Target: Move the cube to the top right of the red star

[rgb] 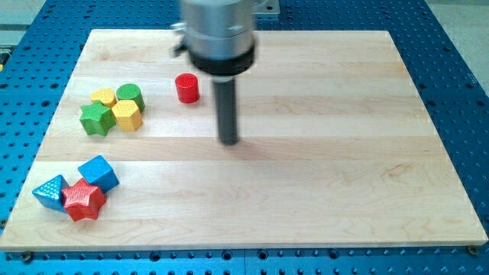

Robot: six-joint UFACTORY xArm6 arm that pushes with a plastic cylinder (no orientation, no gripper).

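Observation:
A blue cube lies near the view's bottom left, touching the upper right of a red star. A blue triangular block sits against the star's left side. My tip moves just above the board near the middle, far to the right of and above these three blocks, touching none. A red cylinder stands above and left of my tip.
A cluster sits at the view's left: a yellow cylinder-like block, a green cylinder, a green star and a yellow hexagonal block. The wooden board lies on a blue perforated table.

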